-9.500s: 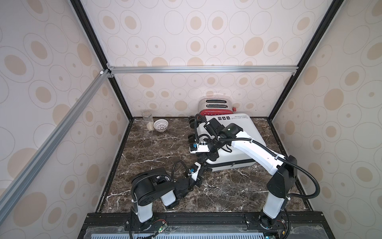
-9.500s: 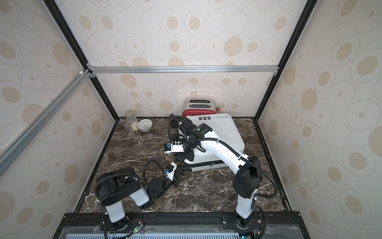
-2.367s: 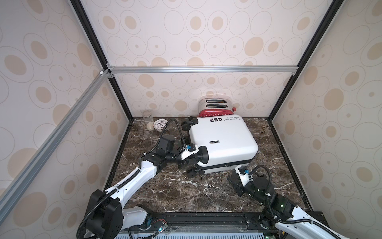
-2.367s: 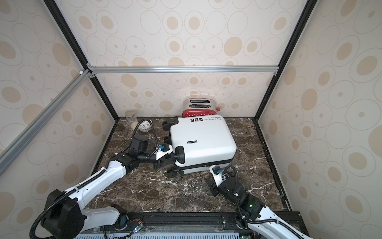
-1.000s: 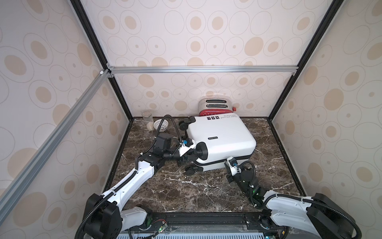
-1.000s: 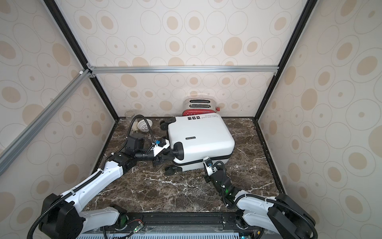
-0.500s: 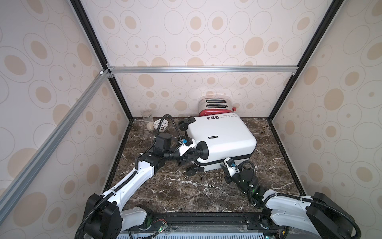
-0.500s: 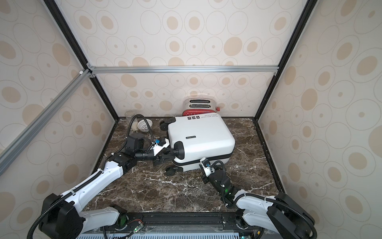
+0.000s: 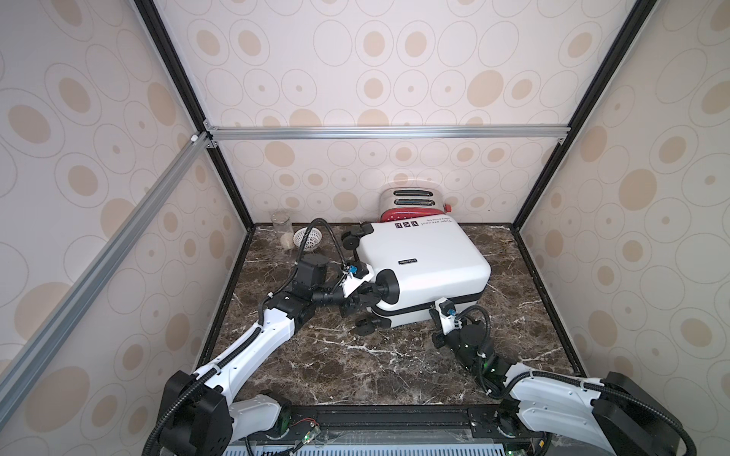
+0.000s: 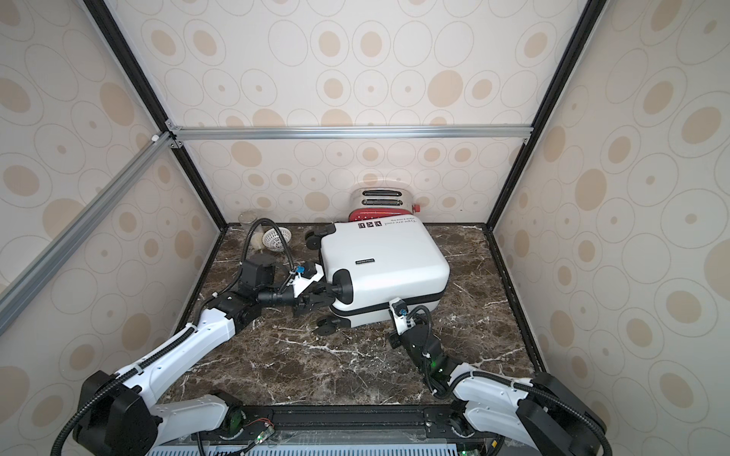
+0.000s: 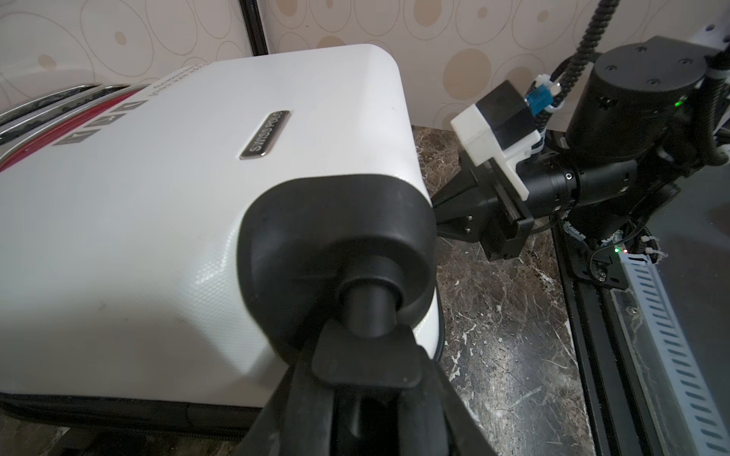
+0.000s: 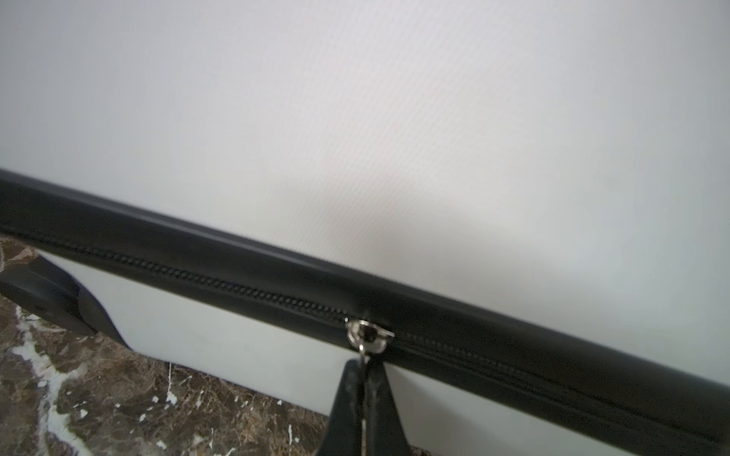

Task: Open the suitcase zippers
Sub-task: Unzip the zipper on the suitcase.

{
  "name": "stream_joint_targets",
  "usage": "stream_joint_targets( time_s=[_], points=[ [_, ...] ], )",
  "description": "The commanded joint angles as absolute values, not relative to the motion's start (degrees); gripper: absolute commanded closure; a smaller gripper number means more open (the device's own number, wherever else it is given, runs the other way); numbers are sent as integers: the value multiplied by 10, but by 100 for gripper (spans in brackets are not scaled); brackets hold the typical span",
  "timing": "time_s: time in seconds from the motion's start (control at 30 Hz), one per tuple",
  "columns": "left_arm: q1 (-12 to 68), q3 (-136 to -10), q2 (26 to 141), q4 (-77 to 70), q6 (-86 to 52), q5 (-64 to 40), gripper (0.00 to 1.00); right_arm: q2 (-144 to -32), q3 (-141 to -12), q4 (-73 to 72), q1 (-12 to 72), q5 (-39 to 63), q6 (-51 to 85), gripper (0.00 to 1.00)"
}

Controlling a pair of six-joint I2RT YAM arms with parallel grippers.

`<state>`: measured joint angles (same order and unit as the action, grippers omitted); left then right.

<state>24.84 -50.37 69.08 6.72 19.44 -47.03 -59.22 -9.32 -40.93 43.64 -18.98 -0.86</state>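
The white suitcase lies flat on the marble table, in both top views. My left gripper is shut on the black spinner wheel at the case's near left corner. The black zipper band runs along the front side between the two shells. My right gripper reaches in low from the front. It is shut on the tab of a silvery zipper pull. From the left wrist view the right gripper is seen against the case's side.
A red toaster stands right behind the suitcase at the back wall. A glass jar and a white strainer sit in the back left corner. Enclosure walls close in three sides; a black rail runs along the front.
The right gripper, slightly open and nearing the front seam before, has now shut on the zipper pull. The left gripper and the suitcase have stayed put.
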Motion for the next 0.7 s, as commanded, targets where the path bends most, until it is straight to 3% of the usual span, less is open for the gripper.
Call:
stream_joint_targets(
  time_s=[0.0, 0.13, 0.37, 0.67],
  points=[
    [249, -539, 650, 16, 209, -467, 100, -562, -106, -403, 432, -223, -12, 100],
    [244, -567, 648, 98, 253, -389, 100, -514, -106, -340, 415, -223, -17, 100],
    [189, -568, 615, 167, 286, -276, 100, -409, -117, -220, 316, -161, 33, 100],
    [166, -538, 553, 194, 320, -216, 100, -424, -169, -179, 191, -76, 83, 100]
  ],
)
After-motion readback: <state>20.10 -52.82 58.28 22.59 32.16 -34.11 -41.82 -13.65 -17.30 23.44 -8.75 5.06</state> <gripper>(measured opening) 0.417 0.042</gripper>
